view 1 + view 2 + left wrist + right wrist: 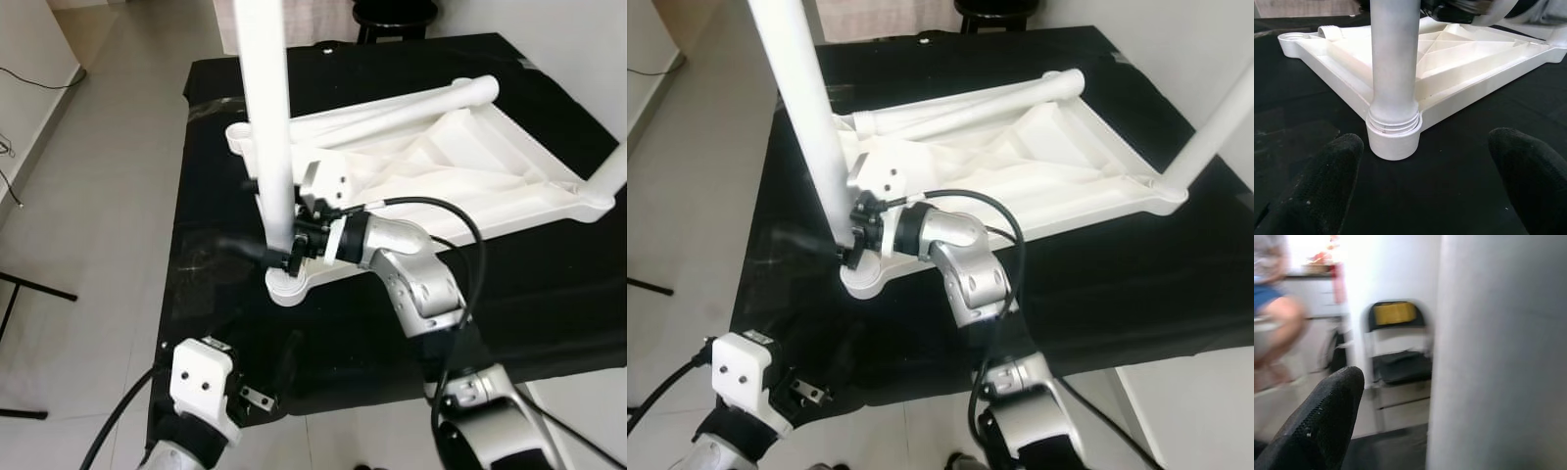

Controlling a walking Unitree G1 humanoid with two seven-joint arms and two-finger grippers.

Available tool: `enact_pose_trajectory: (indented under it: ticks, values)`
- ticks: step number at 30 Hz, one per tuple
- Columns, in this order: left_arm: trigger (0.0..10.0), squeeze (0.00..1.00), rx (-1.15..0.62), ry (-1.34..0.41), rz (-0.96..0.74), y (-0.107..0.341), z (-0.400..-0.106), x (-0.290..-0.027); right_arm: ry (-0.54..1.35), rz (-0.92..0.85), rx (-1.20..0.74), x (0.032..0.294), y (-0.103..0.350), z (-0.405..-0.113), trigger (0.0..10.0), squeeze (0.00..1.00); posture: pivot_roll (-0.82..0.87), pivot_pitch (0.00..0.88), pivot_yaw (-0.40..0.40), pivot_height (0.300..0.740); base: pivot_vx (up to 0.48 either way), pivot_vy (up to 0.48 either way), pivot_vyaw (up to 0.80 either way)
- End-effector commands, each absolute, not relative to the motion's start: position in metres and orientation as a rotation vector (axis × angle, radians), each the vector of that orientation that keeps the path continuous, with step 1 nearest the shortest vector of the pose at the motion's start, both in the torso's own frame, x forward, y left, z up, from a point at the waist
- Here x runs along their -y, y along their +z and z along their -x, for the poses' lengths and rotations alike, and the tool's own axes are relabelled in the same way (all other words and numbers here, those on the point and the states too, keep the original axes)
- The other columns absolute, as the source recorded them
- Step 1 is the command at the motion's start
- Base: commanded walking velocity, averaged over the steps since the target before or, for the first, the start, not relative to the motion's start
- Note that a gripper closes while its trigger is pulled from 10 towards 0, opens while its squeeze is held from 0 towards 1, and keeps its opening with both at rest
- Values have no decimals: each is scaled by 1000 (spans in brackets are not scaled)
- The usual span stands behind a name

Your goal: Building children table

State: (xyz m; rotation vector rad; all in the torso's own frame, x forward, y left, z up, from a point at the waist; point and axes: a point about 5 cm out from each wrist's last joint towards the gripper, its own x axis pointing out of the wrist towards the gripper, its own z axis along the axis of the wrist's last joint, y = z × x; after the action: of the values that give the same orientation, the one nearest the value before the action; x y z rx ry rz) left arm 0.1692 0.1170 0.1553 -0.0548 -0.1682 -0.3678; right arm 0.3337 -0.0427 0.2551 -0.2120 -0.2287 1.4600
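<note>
A black-covered table is bearing the white plastic children's tabletop, which is lying upside down so its ribbed underside is facing up. One loose white leg is lying along the tabletop's far edge, and another leg is standing up out of the corner on the robot's right. At the near corner socket, an upright white leg is sitting with its threaded end showing just above the socket rim.

The right arm is reaching across the tabletop to this upright leg, and the right gripper is closing its black fingers around the leg partway up, well above the socket; in the right wrist view one finger is showing beside the blurred white tube.

The left gripper is hovering low over the black cloth near the table's front edge, its two fingers spread wide apart, holding nothing, and pointing at the socket.
</note>
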Motion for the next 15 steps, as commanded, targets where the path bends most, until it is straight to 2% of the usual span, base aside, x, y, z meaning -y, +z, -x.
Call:
enact_pose_trajectory:
  ticks: [1, 9, 10, 11, 12, 13, 14, 15]
  values:
    - [10000, 0, 150, -370, 51, 153, -166, -116, 1560, 226, 252, 42, 264, -332, 10000, 0, 90, 193, 11, 740, 0, 0, 0]
    - [10000, 0, 147, -368, 55, 153, -164, -115, 1730, 283, 144, 52, 264, -339, 10000, 0, 95, 207, 7, 740, 0, 0, 0]
    - [10000, 0, 147, -369, 55, 153, -164, -114, 1753, 286, 119, 52, 261, -339, 8431, 0, 96, 208, 6, 740, 0, 0, 0]
    - [10000, 0, 147, -369, 55, 153, -164, -114, 1753, 286, 119, 52, 261, -339, 8431, 0, 96, 208, 6, 740, 0, 0, 0]
    - [10000, 0, 147, -369, 56, 153, -164, -114, 1774, 292, 110, 52, 259, -340, 1765, 0, 96, 208, 6, 740, 0, 0, 0]
    - [10000, 0, 147, -369, 56, 153, -164, -114, 1774, 292, 110, 52, 259, -340, 1765, 0, 96, 208, 6, 740, 0, 0, 0]
    - [10000, 0, 147, -369, 57, 153, -164, -114, 1788, 292, 103, 52, 257, -340, 0, 0, 97, 209, 6, 740, 0, 0, 0]
    - [10000, 0, 147, -369, 57, 153, -164, -114, 1788, 292, 103, 52, 257, -340, 0, 0, 97, 209, 6, 740, 0, 0, 0]
